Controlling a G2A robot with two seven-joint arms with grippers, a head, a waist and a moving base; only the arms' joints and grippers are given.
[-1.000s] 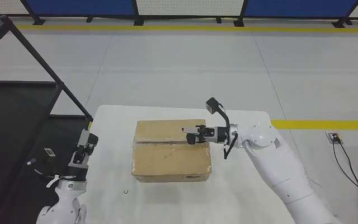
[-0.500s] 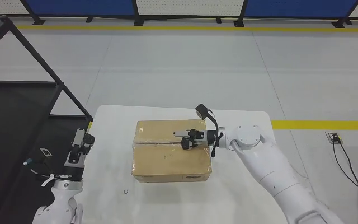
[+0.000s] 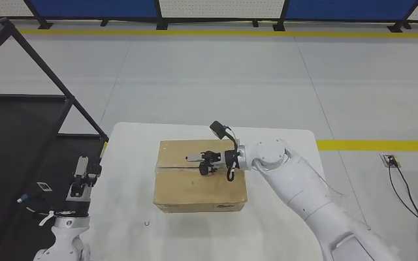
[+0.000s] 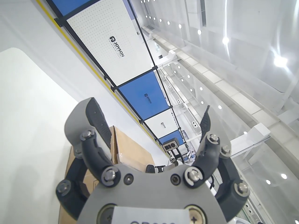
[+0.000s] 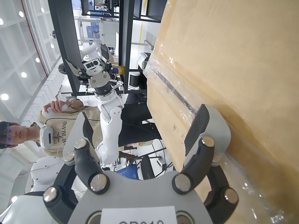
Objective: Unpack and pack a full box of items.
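A closed cardboard box (image 3: 196, 186) lies mid-table, its top flaps sealed with clear tape along the middle seam (image 5: 172, 89). My right gripper (image 3: 196, 162) hovers over that seam near the box's centre. In the right wrist view it (image 5: 140, 129) is open, with one finger pad (image 5: 198, 127) close against the taped seam and the other off the box. My left gripper (image 3: 83, 164) stands off the table's left edge, pointing upward. It is open (image 4: 150, 120) and holds nothing; the box's corner (image 4: 130, 150) lies behind it.
The white table (image 3: 130, 196) has free room left and front of the box. A small dark ring (image 3: 147, 225) lies near the front edge. A black metal frame (image 3: 65, 98) stands off the table's left side.
My right gripper has slid leftward along the taped seam, from the box's right end towards its middle. The left arm has drawn away to the left, off the table edge.
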